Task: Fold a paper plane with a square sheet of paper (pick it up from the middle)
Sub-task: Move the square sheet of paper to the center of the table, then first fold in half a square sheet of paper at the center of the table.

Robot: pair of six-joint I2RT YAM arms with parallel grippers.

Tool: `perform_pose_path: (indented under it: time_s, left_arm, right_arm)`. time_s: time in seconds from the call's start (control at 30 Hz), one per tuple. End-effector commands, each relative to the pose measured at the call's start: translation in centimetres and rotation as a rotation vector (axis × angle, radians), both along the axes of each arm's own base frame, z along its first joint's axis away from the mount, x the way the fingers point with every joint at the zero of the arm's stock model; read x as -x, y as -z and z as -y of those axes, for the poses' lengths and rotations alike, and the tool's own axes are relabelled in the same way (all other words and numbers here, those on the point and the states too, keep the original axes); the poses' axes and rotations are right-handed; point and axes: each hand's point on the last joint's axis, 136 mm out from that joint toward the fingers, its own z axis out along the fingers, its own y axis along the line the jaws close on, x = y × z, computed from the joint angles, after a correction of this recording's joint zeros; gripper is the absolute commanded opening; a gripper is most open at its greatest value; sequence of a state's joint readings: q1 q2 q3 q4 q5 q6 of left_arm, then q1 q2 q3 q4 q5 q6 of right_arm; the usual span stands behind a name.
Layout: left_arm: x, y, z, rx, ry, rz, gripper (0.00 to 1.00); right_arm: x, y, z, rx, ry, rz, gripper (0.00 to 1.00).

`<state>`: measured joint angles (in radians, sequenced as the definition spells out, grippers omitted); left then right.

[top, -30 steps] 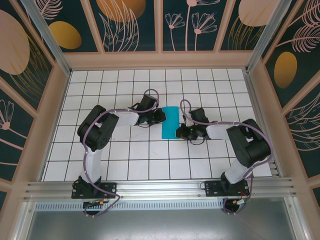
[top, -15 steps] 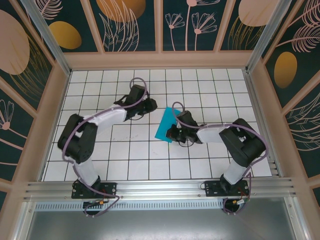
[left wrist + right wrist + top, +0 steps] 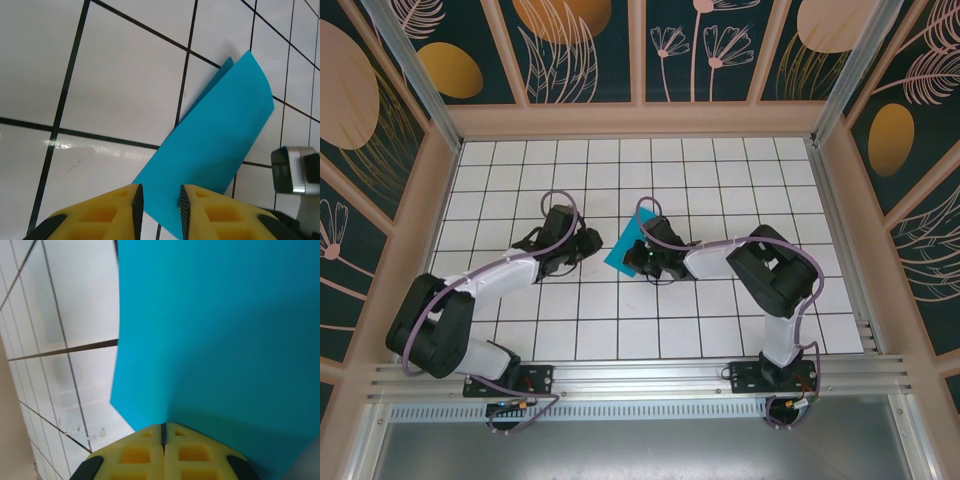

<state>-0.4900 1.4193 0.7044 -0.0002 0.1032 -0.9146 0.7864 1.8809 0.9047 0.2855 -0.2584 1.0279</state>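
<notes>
- Right pincer (image 3: 163,432) grips the folded square sheet of paper (image 3: 225,330).
- Left pincer (image 3: 157,205), parted and empty, faces its near end; its long axis runs diagonally away.

I am working over a white tiled table (image 3: 720,330), black grid lines crossing it (one tile is catching a little glare in my left wrist view). The square sheet of paper (image 3: 623,243) is lying slantwise near the middle, folded double, its two teal layers showing slightly offset at one corner. Whether all of it is resting flat, I cannot tell.
</notes>
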Motion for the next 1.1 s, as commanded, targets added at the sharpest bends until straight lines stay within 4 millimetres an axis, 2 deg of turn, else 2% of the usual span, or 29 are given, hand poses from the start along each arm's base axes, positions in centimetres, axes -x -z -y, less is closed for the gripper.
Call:
perform_pose_path:
  time_s: [0.0, 0.1, 0.17, 0.27, 0.4, 0.63, 0.87, 1.03, 1.07]
  left_arm:
    - [0.0, -1.9, 1.5, 0.127, 0.025, 0.06, 0.27]
    - [0.5, -2.7, 2.8, 0.18, 0.06, 0.082, 0.23]
    - [0.6, -3.4, 3.8, 0.196, 0.077, 0.096, 0.22]
    - [0.9, -4.0, 5.1, 0.222, 0.091, 0.096, 0.19]
    - [1.6, -3.6, 7.3, 0.267, 0.118, 0.056, 0.13]
    - [1.9, -1.3, 10.4, 0.275, 0.167, -0.028, 0.03]
    - [2.2, 3.0, 10.9, 0.221, 0.18, -0.119, 0.0]
    - [2.2, 3.3, 11.2, 0.221, 0.194, -0.114, 0.0]
    - [2.2, 4.2, 11.1, 0.213, 0.189, -0.133, 0.0]
  right_arm:
    - [-2.0, -4.3, 0.1, -0.058, 0.003, 0.093, 0.03]
    - [-2.6, -6.4, 1.9, -0.067, -0.033, 0.155, 0.03]
    - [-2.8, -6.5, 3.4, -0.059, -0.05, 0.174, 0.02]
    - [-2.9, -6.0, 5.0, -0.037, -0.08, 0.174, 0.0]
    - [-3.2, -4.6, 6.2, -0.024, -0.103, 0.135, 0.0]
    - [-2.9, -2.8, 5.1, -0.047, -0.169, 0.08, 0.0]
    - [-3.0, -0.5, 5.0, -0.005, -0.166, 0.029, 0.0]
    - [-3.1, -0.2, 4.5, -0.014, -0.173, 0.026, 0.0]
    - [-3.1, -0.2, 4.4, -0.01, -0.177, 0.023, 0.0]
